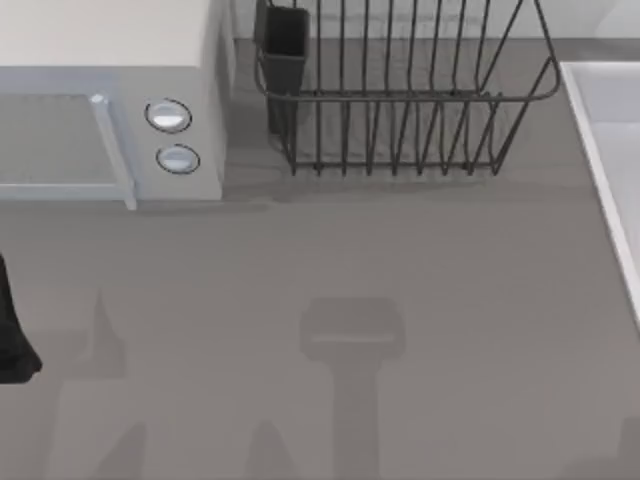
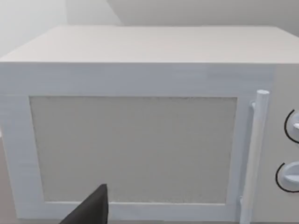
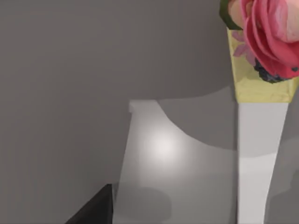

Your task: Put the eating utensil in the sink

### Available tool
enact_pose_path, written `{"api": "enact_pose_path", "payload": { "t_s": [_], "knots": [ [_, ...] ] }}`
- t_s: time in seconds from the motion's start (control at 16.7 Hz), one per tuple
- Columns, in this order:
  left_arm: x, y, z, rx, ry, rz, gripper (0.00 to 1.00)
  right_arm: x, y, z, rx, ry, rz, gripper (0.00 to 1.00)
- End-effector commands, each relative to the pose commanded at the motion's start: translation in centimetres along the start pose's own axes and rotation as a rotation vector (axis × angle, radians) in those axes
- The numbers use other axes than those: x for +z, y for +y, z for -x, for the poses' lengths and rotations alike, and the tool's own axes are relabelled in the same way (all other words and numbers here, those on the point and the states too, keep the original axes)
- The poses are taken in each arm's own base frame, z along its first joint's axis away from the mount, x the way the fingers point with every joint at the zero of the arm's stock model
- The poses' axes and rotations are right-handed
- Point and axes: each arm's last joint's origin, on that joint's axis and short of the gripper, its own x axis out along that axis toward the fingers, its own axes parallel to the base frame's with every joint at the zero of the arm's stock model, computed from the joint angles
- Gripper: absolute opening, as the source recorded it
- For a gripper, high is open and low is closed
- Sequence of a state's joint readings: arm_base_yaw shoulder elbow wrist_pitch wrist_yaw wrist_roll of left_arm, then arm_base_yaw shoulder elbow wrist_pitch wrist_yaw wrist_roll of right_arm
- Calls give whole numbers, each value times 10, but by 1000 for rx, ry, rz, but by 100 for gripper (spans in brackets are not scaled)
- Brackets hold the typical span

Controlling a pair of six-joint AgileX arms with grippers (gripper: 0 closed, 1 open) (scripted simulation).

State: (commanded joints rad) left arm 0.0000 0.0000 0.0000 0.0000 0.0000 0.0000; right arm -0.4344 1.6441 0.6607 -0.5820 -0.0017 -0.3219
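Observation:
The eating utensil is out of view. The sink (image 1: 612,140), a pale grey basin with a whitish rim, runs along the table's right edge. The right wrist view looks down on the sink (image 3: 177,163) from close by, with a dark edge of my right gripper (image 3: 96,207) over its near corner. My left arm (image 1: 12,335) stands at the table's far left. A dark edge of my left gripper (image 2: 91,210) hangs in front of the microwave's door.
A white microwave (image 1: 110,110) with two round knobs fills the back left. A dark wire dish rack (image 1: 400,90) with a dark cup (image 1: 285,45) in its corner stands at the back middle. Pink flowers in a yellow pot (image 3: 264,51) sit by the sink.

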Motion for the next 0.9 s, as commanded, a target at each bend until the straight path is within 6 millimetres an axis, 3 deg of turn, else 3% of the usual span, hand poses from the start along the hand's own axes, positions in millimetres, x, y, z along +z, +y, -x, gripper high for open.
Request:
{"api": "enact_pose_path", "payload": {
  "t_s": [0.42, 0.48, 0.66, 0.9],
  "knots": [
    [0, 0, 0, 0, 0, 0, 100, 0, 0, 0, 0, 0, 0, 0],
    [0, 0, 0, 0, 0, 0, 100, 2, -1, 22, 0, -35, 0, 0],
    [0, 0, 0, 0, 0, 0, 100, 5, -2, 31, -1, -39, -1, 0],
    [0, 0, 0, 0, 0, 0, 100, 8, -3, 65, 5, -24, 2, 0]
  ]
}}
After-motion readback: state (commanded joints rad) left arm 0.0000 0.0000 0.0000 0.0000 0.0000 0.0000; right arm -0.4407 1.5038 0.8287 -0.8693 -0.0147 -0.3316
